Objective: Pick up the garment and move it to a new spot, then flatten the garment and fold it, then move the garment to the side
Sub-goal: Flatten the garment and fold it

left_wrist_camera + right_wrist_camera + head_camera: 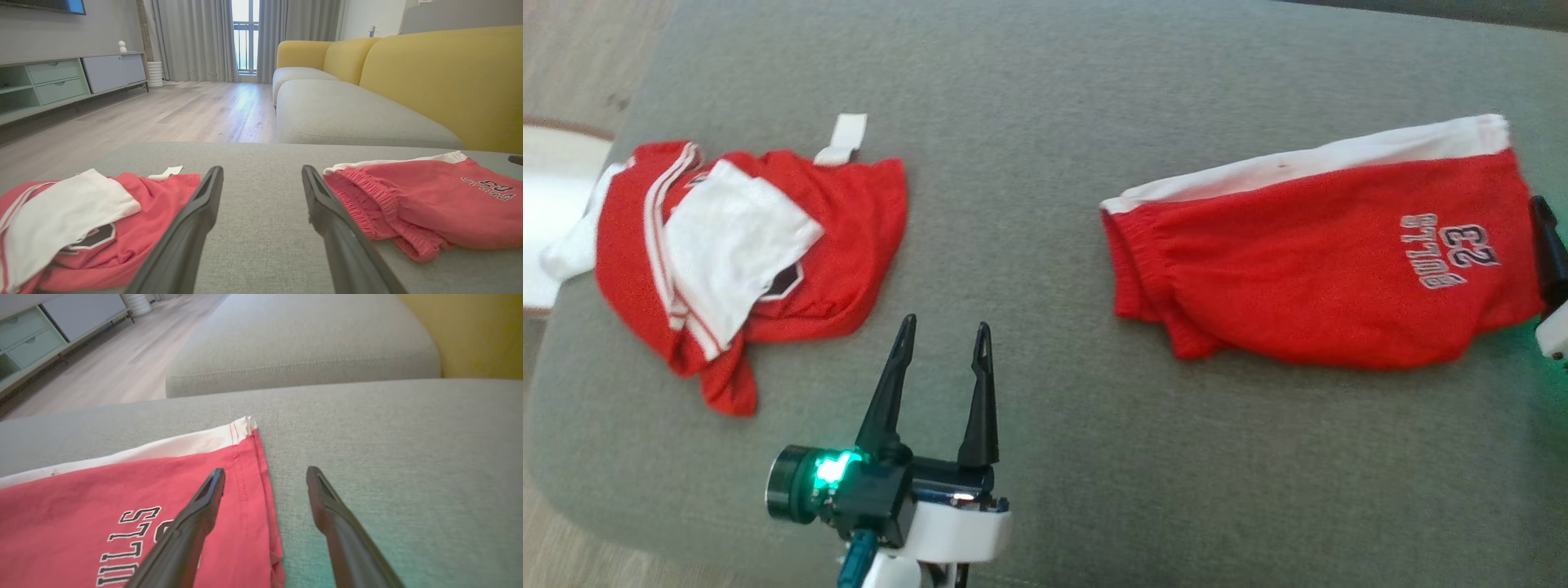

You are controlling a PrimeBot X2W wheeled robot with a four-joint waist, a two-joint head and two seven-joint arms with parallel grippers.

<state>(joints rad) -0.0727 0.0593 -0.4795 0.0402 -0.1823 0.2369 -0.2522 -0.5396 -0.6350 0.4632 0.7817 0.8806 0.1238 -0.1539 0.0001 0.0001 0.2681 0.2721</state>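
- Red shorts lie folded at the right of the grey cushion; the crumpled jersey lies at its left.
- Left gripper and right gripper: jaws released, empty.
- The shorts are probably next: pinch their right end and move them further right.

The left gripper has slim black slotted fingers, a green-lit ring at its nine o'clock, a white cuff and, seemingly, a teal cable at six.
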